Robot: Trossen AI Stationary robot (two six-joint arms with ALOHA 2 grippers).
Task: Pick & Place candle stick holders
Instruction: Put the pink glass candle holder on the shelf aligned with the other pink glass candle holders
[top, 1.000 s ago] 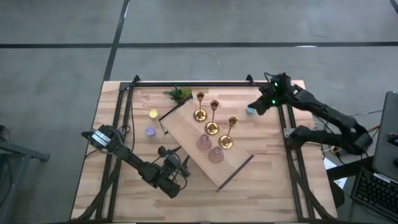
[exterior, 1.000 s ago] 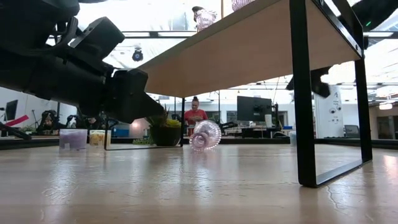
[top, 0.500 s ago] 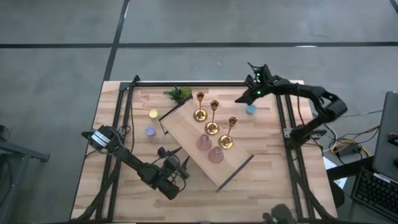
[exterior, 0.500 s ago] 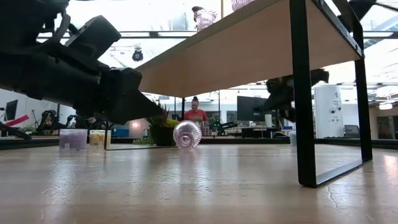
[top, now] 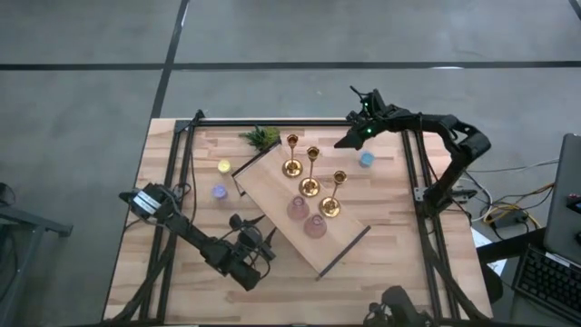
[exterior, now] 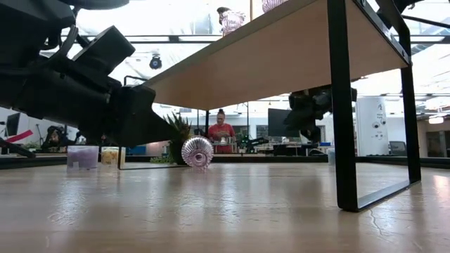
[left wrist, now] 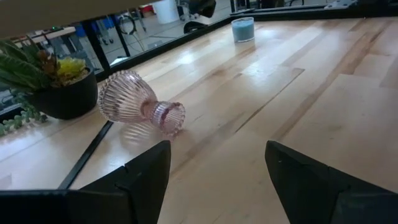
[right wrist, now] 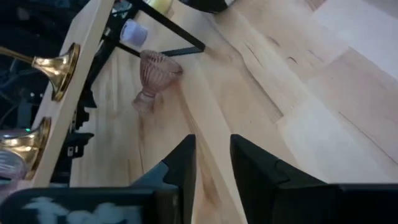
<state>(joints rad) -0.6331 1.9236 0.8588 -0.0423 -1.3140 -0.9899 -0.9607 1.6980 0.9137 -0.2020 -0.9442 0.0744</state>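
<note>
High view: three gold candlesticks (top: pixel 311 173), two pink cups (top: pixel 307 216) on the riser; wrist views add a third cup (left wrist: pixel 138 106), toppled beneath. Left jaws spread; right jaws slightly parted, empty.

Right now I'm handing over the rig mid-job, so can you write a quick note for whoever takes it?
Left pincer: open, empty, low at the raised shelf's near side, facing the fallen cup.
Right pincer: slightly open, empty, over the table's far side.
Done: three gold candlesticks and two pink glass cups stand on the shelf.
Left: the third pink cup lies on its side on the table under the shelf; it probably needs picking up and placing.
</note>
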